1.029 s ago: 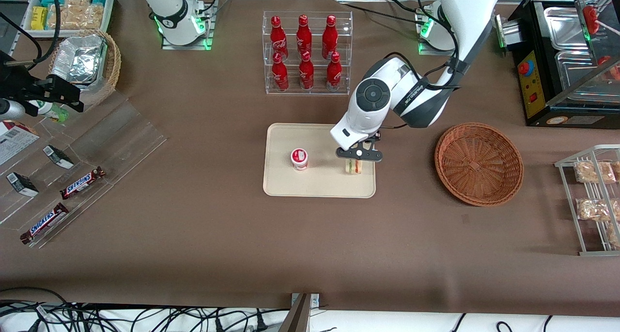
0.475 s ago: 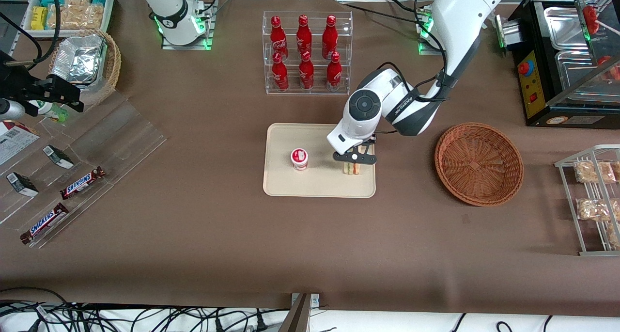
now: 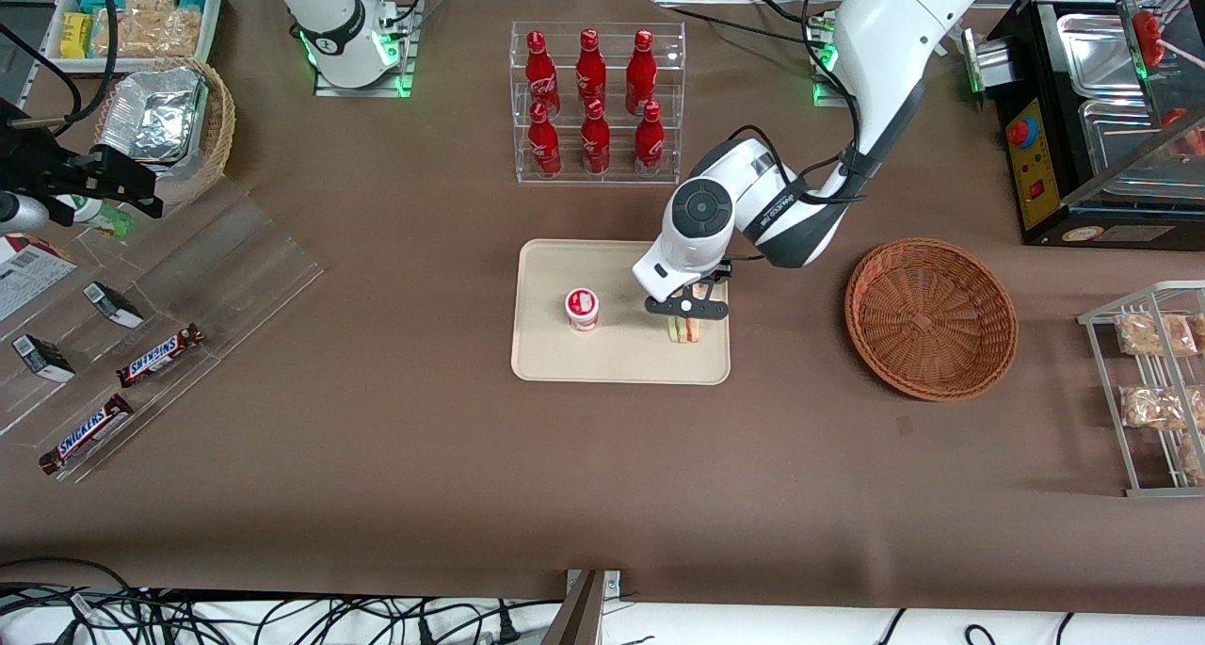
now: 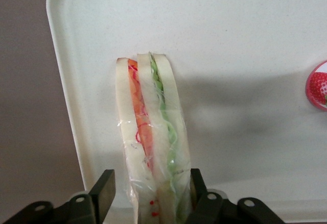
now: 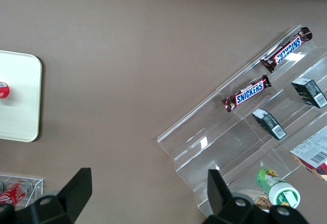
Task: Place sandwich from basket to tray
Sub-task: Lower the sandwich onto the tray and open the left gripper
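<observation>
The sandwich (image 3: pixel 684 330) (image 4: pixel 153 132) stands on edge on the cream tray (image 3: pixel 612 358) (image 4: pixel 245 40), close to the tray's rim nearest the basket. My left gripper (image 3: pixel 685 314) (image 4: pixel 152 180) is low over the tray and straddles the sandwich's thick end. It is open: one finger (image 4: pixel 196 183) rests against the green-filling side, and the other finger (image 4: pixel 106 188) stands apart from the bread with a visible gap. The round reddish-brown wicker basket (image 3: pixel 930 317) sits beside the tray toward the working arm's end, with nothing in it.
A small cup with a strawberry lid (image 3: pixel 582 308) (image 4: pixel 318 85) stands on the tray beside the sandwich. A clear rack of red bottles (image 3: pixel 593 104) is farther from the camera than the tray. A black appliance (image 3: pixel 1083 118) and a wire snack rack (image 3: pixel 1153 391) flank the basket.
The left gripper has shifted slightly toward the parked arm's end and settled lower over the tray with the sandwich. The sandwich now stands on the tray surface.
</observation>
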Motion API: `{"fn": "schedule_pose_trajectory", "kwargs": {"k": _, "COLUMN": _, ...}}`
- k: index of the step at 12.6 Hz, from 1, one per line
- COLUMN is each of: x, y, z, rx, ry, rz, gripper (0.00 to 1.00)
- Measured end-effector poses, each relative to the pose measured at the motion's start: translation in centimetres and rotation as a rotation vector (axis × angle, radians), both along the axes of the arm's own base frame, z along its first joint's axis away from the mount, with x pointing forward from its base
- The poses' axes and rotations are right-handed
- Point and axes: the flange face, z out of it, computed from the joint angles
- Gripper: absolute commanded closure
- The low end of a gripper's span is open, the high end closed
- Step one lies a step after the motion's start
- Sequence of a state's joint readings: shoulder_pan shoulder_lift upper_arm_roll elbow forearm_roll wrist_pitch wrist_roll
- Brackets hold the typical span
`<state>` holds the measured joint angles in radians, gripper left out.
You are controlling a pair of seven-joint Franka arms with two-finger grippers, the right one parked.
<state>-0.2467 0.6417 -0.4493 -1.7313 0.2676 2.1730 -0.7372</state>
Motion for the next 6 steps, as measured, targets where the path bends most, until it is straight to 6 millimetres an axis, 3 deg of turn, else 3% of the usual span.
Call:
{"fn": "schedule_pose_trajectory", "kwargs": {"k": 3, "x": 1.7, "y": 0.1, "z": 2.0, "rx": -0.011, "ry": -0.039, "rz": 0.073, "gripper": 0.0}}
{"fn": "schedule_pose_trajectory", "kwargs": {"k": 6, "x": 5.8, "y": 2.2, "z": 8.9, "rx": 0.008, "ry": -0.079, "rz": 0.148, "gripper": 0.0}}
